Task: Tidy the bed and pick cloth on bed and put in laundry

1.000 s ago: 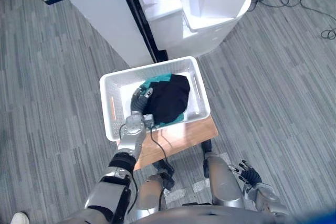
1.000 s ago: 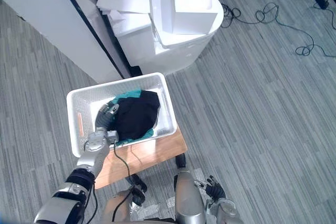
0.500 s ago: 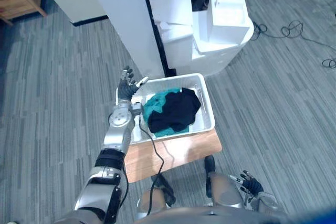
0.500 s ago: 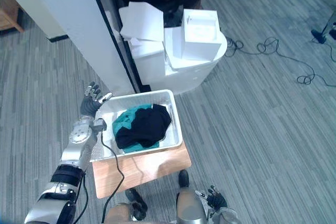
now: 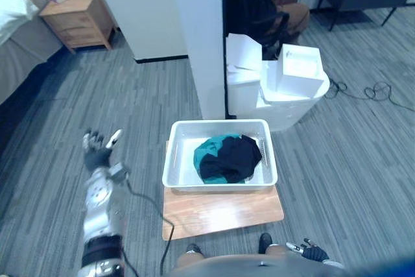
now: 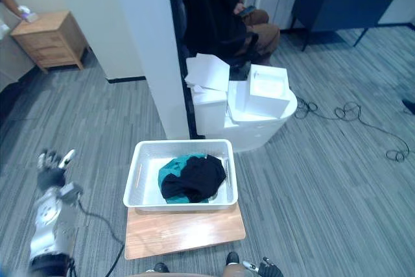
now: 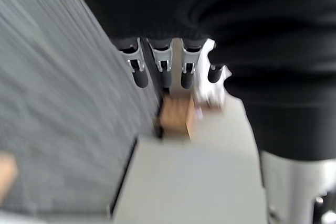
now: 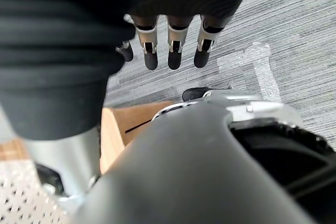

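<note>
The black and teal cloth (image 5: 227, 158) lies inside the white basket (image 5: 220, 123). Well left of the basket the left hand (image 5: 97, 154) hangs, fingers (image 7: 164, 74) spread and empty; the right hand (image 5: 312, 252) holds its fingers straight.

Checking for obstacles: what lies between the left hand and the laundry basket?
Just bare grey floor between left hand and white basket, per the left eye view.

Probably a bedroom: bed (image 5: 18, 48), wooden nightstand (image 5: 79, 20).

Crumpled black cloth (image 5: 237, 160) lies over teal cloth (image 5: 207, 154), bunched centre-to-right inside white perforated laundry basket (image 5: 183, 167). Basket rests on wooden table's (image 5: 220, 209) far edge.
</note>
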`<state>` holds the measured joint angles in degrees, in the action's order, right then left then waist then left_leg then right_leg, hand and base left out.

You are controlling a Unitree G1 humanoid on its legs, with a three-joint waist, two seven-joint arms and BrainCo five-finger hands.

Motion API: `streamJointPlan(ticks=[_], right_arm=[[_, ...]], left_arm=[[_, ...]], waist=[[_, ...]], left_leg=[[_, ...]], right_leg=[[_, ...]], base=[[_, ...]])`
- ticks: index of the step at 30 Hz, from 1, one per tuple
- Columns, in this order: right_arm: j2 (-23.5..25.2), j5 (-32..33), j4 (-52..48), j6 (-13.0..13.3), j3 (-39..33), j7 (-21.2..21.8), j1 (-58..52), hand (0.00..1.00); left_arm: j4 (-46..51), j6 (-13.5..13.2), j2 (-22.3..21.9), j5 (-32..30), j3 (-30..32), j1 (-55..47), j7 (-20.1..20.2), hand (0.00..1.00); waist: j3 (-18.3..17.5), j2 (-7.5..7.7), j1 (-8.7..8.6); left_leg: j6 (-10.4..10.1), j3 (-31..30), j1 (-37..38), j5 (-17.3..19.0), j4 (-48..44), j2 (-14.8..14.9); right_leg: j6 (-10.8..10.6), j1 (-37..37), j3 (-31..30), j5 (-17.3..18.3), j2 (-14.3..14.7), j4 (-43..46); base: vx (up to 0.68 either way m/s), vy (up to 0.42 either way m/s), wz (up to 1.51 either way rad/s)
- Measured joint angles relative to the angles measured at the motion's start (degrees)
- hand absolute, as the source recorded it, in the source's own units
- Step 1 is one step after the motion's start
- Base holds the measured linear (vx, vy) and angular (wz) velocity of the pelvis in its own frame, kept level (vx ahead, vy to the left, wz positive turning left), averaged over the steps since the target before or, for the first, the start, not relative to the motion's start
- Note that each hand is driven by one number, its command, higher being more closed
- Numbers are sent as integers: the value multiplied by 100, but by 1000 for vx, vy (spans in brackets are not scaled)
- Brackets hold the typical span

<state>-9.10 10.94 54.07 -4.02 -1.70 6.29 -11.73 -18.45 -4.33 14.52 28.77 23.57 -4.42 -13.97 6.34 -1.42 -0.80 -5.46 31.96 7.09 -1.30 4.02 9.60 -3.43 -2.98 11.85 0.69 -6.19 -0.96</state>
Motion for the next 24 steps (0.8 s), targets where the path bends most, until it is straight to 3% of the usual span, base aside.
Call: streamJointPlan(ticks=[4, 8, 9, 14, 16, 18, 20, 24], right_arm=[[38, -1, 96, 0, -39, 48, 11, 0], [140, 9, 137, 3, -343, 94, 37, 0], [169, 12, 186, 5, -420, 105, 52, 0], [284, 21, 205, 46, -712, 11, 73, 0], [335, 5, 199, 120, -885, -67, 115, 0], [352, 1, 199, 127, -939, -96, 122, 0], [352, -138, 191, 129, -1022, -137, 136, 0], [341, -234, 187, 126, -1123, -205, 188, 0]], left_arm=[[-899, 46, -108, 185, 192, -406, 266, 0], [-1872, 128, -654, 129, 351, -728, 939, 0], [-2132, 153, -835, -62, 344, -802, 1117, 0], [-3053, 92, -1418, -1838, 176, -972, 1218, 0], [-3367, 311, -1632, -2260, 122, -1006, 1510, 0], [-3468, 473, -1623, -2374, 119, -994, 1623, 0], [-3531, 829, -1601, -2410, 123, -985, 1732, 0], [-3740, 1295, -1529, -2486, 101, -828, 1783, 0]], waist=[[-113, 42, 51], [-152, 55, 127], [-157, 55, 142], [-232, 2, 174], [-262, -40, 186], [-274, -53, 184], [-285, -64, 187], [-318, -123, 179]], left_leg=[[0, -115, 25, 0, 8, -35], [-4, -97, 107, -5, 99, -60], [-8, -91, 141, -2, 104, -65], [-35, -32, 240, 16, 147, -57], [-69, 67, 306, 42, 150, -54], [-72, 77, 318, 43, 150, -46], [-89, 142, 358, 55, 150, -24], [-129, 234, 406, 85, 150, 26]], right_leg=[[-7, -143, 101, -4, 1, -117], [-27, -202, 92, -14, 6, -183], [-32, -250, 92, -17, 6, -214], [-41, -333, 72, 0, 19, -249], [-41, -341, -7, 5, 36, -249], [-31, -346, -20, 16, 53, -249], [-26, -349, -70, 19, 95, -249], [-22, -330, -190, 21, 151, -266]], base=[[22, -14, 13], [10, -5, -2], [21, -9, -3], [5, -5, -2], [-2, -11, -17], [-2, -20, -8], [-3, -37, -13], [9, -39, -16]])
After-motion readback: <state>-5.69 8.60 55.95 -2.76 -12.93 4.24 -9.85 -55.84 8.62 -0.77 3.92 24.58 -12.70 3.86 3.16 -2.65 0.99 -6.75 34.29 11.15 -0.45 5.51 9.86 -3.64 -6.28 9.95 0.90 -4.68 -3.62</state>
